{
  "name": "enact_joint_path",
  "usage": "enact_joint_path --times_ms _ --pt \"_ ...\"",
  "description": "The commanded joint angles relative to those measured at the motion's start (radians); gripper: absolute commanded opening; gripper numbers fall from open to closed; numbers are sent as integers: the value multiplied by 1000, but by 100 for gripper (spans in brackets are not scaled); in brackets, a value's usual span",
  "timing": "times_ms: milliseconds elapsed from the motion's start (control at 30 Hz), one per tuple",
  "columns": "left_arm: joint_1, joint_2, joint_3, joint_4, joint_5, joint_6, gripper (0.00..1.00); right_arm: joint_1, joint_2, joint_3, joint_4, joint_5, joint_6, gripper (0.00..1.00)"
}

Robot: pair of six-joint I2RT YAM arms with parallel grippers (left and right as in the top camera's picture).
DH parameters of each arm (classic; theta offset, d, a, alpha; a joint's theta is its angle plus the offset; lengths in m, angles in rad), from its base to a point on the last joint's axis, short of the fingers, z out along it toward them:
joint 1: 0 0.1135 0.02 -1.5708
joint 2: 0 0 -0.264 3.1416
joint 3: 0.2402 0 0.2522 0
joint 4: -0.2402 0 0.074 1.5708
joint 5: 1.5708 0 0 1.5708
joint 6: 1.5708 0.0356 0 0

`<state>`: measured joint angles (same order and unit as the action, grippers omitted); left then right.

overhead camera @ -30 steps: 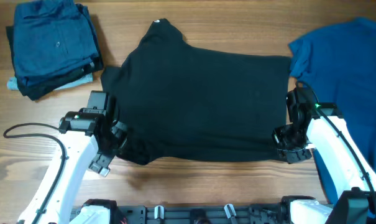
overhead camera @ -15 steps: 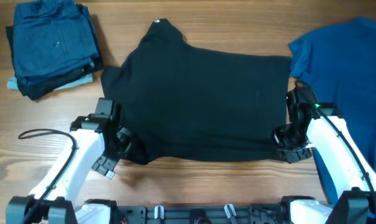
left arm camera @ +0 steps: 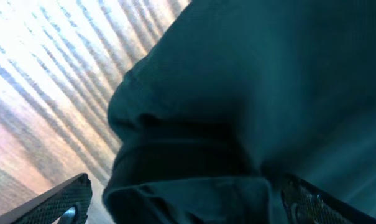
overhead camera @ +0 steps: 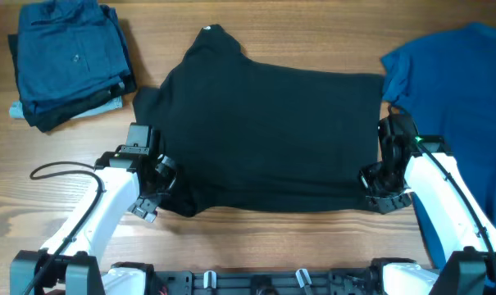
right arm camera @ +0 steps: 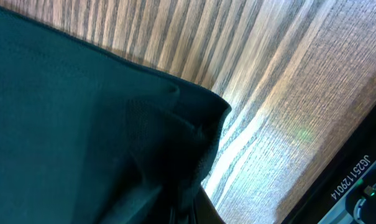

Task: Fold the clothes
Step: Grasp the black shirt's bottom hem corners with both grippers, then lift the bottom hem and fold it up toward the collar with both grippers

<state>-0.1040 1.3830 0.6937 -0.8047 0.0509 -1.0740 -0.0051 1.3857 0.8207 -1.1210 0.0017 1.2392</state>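
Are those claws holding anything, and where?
The right gripper seems to pinch the black T-shirt at its near right corner; the left gripper is open around the near left corner.

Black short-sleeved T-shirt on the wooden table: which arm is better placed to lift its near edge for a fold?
Right, probably. The right gripper sits at the near right corner of the black short-sleeved T-shirt, cloth puckering toward it; the left gripper straddles the bunched left corner with fingers open.
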Motion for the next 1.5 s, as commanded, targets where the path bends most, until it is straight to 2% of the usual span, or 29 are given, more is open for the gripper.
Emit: enact_joint_path --times_ms 0,367,467,667,900,1100,1200,1300,1467 --pt "-1 6 -6 17 8 20 97 1 4 17 2 32 -10 4" --pt "-1 20 -27 -3 19 11 89 1 4 17 3 30 -35 5" --pt "-1 40 -36 17 19 12 83 1 4 17 3 28 -36 5" --pt "-1 40 -35 24 20 12 53 1 4 17 2 28 -35 5" --pt "-1 29 -11 -11 19 13 4 1 4 17 2 28 -35 4" --pt "-1 -44 88 -172 -30 14 4 1 4 17 3 28 -32 5" --pt "-1 -89 105 -201 -44 19 4 1 4 17 3 28 -18 4" --pt "-1 -104 105 -175 -61 20 4 1 4 21 19 24 -5 4" --pt "-1 -104 107 -8 -71 20 4 1 4 27 121 5 20 4"
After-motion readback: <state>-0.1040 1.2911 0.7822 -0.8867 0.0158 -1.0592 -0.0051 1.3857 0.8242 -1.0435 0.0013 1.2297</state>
